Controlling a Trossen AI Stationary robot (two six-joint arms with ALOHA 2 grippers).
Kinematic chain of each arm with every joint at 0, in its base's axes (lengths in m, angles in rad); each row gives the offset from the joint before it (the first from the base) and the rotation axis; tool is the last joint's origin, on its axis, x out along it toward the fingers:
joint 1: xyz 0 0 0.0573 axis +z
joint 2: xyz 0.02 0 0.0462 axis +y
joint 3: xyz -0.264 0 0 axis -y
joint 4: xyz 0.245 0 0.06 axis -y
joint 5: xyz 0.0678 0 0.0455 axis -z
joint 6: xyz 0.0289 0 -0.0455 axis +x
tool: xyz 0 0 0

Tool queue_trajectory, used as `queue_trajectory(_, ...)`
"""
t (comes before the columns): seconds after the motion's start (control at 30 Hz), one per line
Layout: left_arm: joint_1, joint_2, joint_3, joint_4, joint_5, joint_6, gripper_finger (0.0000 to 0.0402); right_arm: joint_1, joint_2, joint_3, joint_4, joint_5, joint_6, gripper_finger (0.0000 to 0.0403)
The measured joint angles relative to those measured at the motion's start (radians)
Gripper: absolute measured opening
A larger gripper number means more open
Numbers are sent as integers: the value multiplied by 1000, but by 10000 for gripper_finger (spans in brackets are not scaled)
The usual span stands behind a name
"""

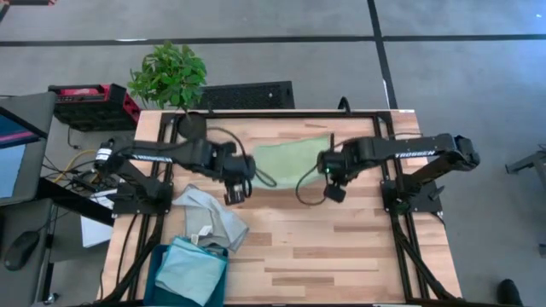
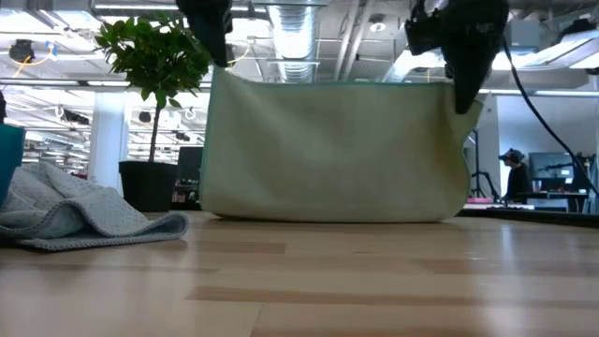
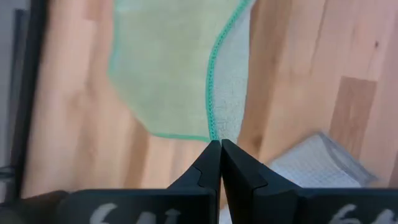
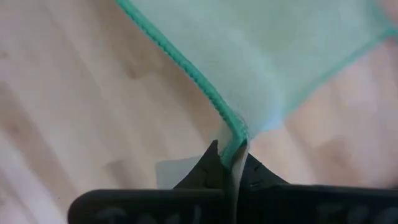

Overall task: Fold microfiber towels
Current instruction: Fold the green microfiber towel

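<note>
The light green towel point(image 1: 290, 158) hangs between my two grippers like a curtain; in the low view point(image 2: 337, 150) its lower edge rests on the table. My left gripper point(image 1: 241, 177) is shut on its upper left corner, and my right gripper point(image 1: 329, 172) is shut on its upper right corner. A pale grey towel lies crumpled on the table at the near left. A light blue towel point(image 1: 192, 269) lies on top of the dark teal bin point(image 1: 157, 275). My left gripper pinches the green towel's hemmed corner point(image 3: 213, 134) between its two fingers, coming from above. The towel hangs below the fingers, its lower edge point(image 2: 328, 217) on the table. My right gripper pinches the teal-hemmed edge at the other upper corner point(image 4: 237, 134) between its two fingers, from above. The top edge point(image 2: 337, 82) runs nearly straight between the two holds.
A potted plant point(image 1: 168, 75) stands at the table's far left corner. A white paper sheet point(image 1: 94, 230) lies off the table's left side. Bare wood point(image 1: 341, 247) stretches over the table's near right part.
</note>
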Motion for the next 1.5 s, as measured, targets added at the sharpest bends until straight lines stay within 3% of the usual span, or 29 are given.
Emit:
queue_trajectory(0.27,-113,0,-213,184,65,-149,0,158,0,-111,204,-75,155,13)
queue_trajectory(0.53,-153,0,-316,253,71,-210,0,190,0,-160,236,-77,225,10)
queue_trajectory(0.7,-115,0,-319,253,-41,-206,0,127,16,-172,236,12,221,11)
queue_trajectory(1.1,69,93,-319,255,-127,-213,0,-85,163,-172,246,113,-4,12)
queue_trajectory(1.5,242,119,-319,281,-125,-159,0,-267,170,-172,295,184,-170,12)
